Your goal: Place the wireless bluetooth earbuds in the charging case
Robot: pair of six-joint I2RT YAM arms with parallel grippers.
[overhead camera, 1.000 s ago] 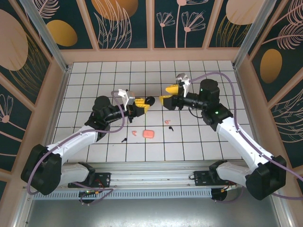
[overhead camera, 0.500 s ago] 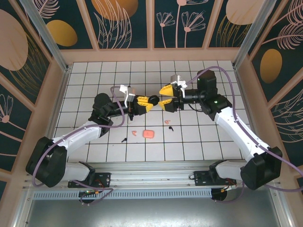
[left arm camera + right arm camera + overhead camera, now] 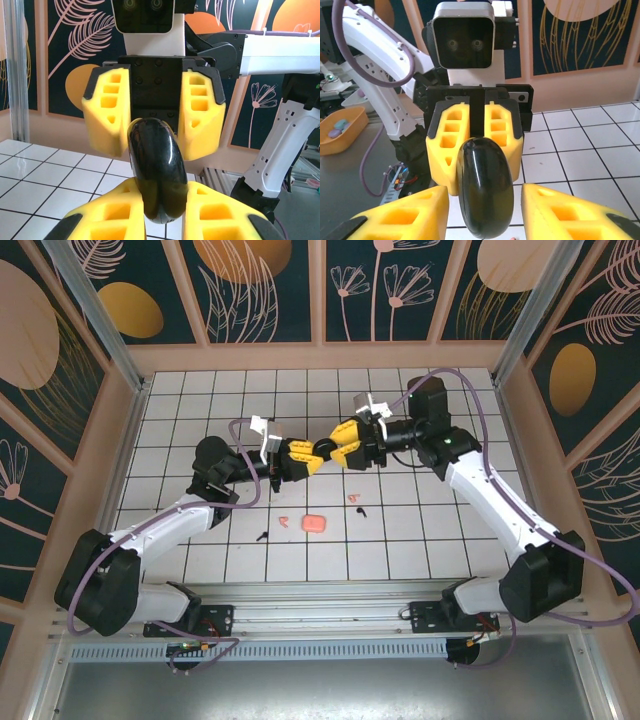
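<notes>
Left gripper point(image 3: 312, 454) is squeezed tight on a black charging case point(image 3: 152, 170) and holds it up in the air over the middle of the table point(image 3: 440, 540). Right gripper point(image 3: 338, 446) faces it nose to nose. Its two yellow fingers point(image 3: 570, 212) sit one on each side of the same case, part way open, with a little gap on both sides.

The table is white with a grid of dark lines.

The black case is smooth, shiny and egg-shaped. In both wrist views it stands tall, with its long way going up and down.

A pink case point(image 3: 314, 524) lies flat on the table, nearer the arm bases than the grippers.

The wireless bluetooth earbuds lie on the tiles near it, well below the grippers. One pink earbud point(image 3: 284, 519) and one black earbud point(image 3: 262, 536) are to its left. Another pink one point(image 3: 354, 498) and another black one point(image 3: 360, 510) are to its right, close together. They are too tiny to tell which way they point.
</notes>
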